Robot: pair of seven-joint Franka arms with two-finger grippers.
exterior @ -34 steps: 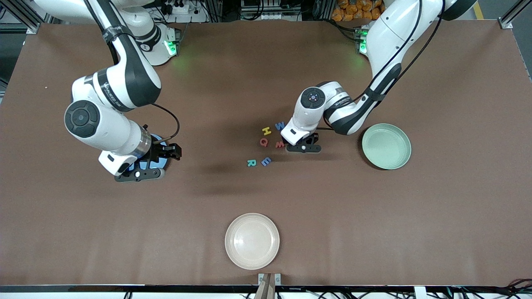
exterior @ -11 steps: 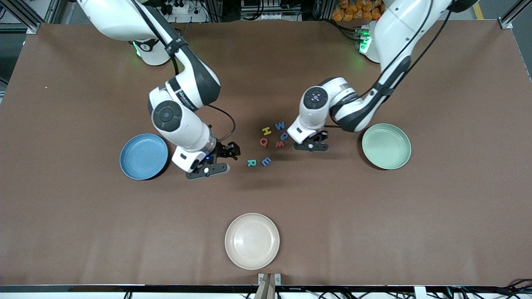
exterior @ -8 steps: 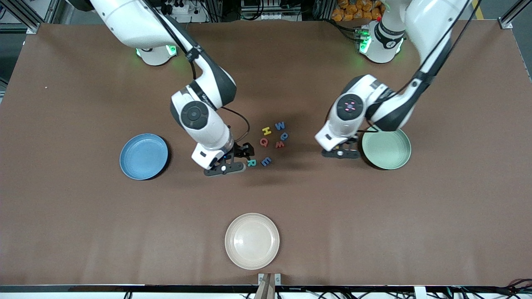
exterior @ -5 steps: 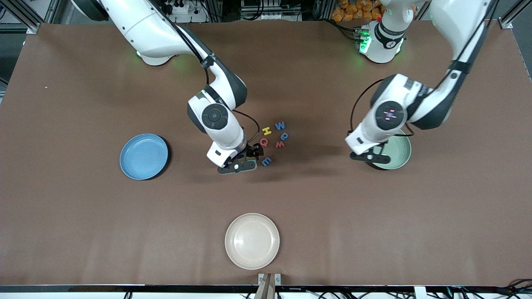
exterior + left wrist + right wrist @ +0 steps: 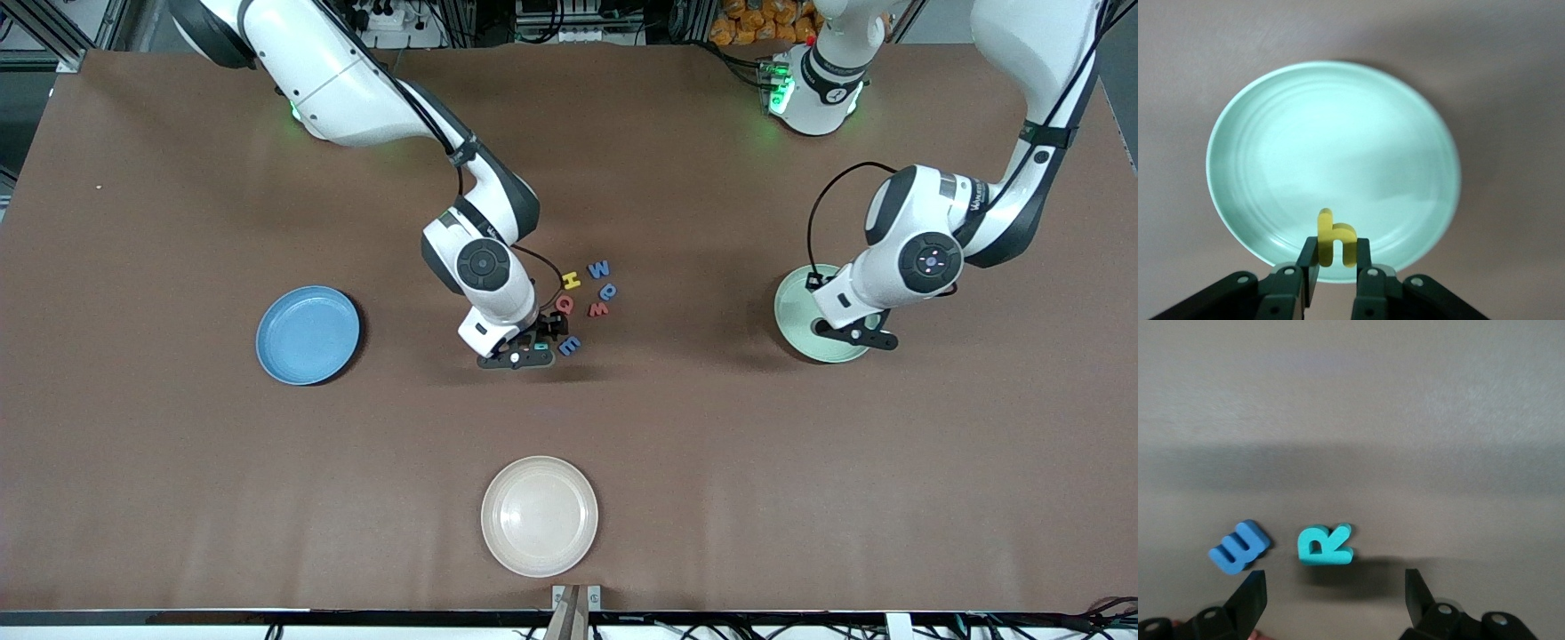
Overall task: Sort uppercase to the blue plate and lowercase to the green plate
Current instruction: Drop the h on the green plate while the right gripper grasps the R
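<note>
The left gripper [image 5: 1335,267] grasps the yellow h [image 5: 1335,241] over the green plate [image 5: 1271,167], lower centre of its wrist view. The right gripper [image 5: 1331,593], fingers spread wide, hovers over the green R [image 5: 1325,545]

A brown-covered table [image 5: 178,498] fills the room (metal framing [image 5: 53,40] and cables [image 5: 551,22] along its robot-side edge)

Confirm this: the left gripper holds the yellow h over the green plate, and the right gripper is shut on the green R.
Not quite. In the right wrist view the right gripper is open, its fingers spread wide above the green R, which lies on the table ungrasped. The rest holds: in the left wrist view the left gripper pinches the yellow h over the green plate.
</note>
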